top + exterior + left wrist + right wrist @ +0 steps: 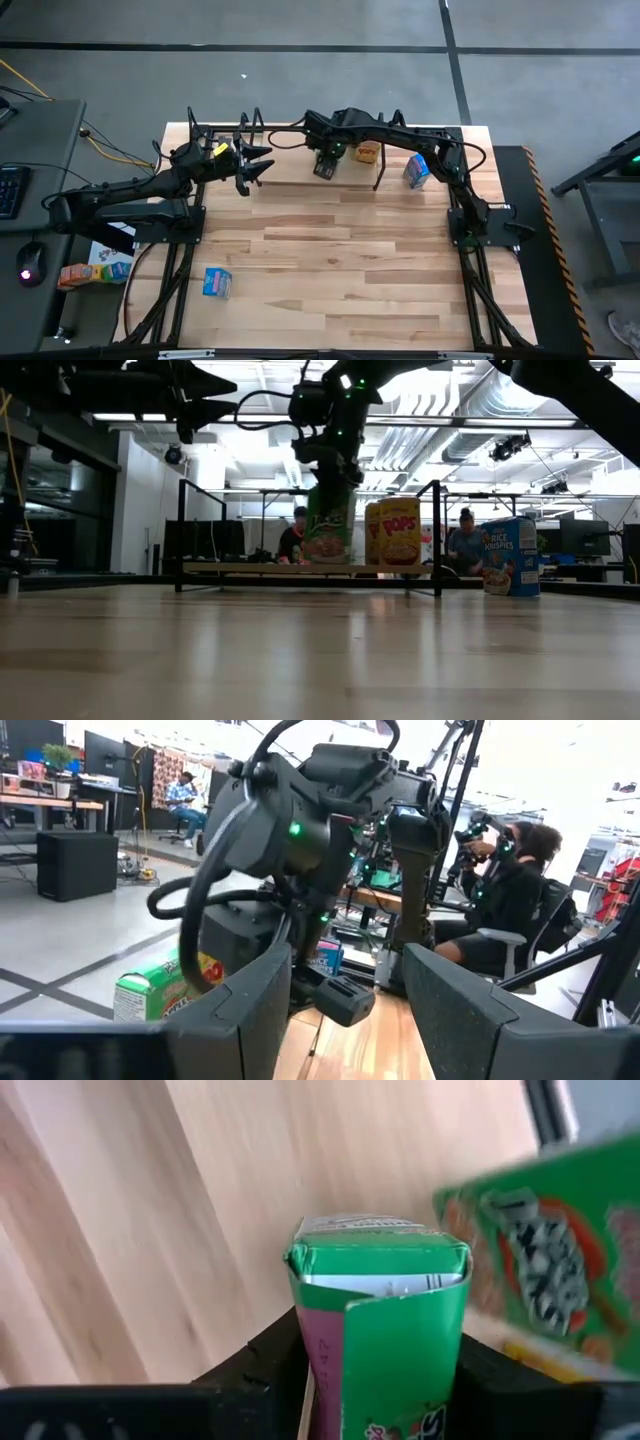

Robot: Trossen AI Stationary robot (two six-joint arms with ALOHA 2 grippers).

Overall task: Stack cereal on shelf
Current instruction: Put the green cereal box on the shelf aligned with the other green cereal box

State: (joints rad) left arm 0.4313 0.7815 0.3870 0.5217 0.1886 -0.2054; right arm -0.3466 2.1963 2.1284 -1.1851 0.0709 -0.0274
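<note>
Overhead, the right gripper [325, 165] hung above the shelf [300, 152] at the far side of the table [330, 260], its fingers clamped on a green cereal box [328, 525]. That box stood upright, long axis vertical, printed face toward the low camera, its base at or just above the pale plank; whether it actually touched could not be told from the level view. In the right wrist view the same green box [385, 1330] sat pinched between the two dark fingers, its folded top flap facing the lens, with a second green box [545, 1250] close beside it, tilted in that frame. Just beside the held box on the shelf stood a yellow-orange box [398, 533], also upright. A blue box [511, 556] stood upright on the table beyond the shelf's end upright, and another blue box [217, 283] lay flat on the near left part of the table, well apart from the rest. The left gripper [254, 167] hovered near the shelf's left end, its fingers [245, 1010] spread apart and holding nothing. People sat at desks in the room behind.
</note>
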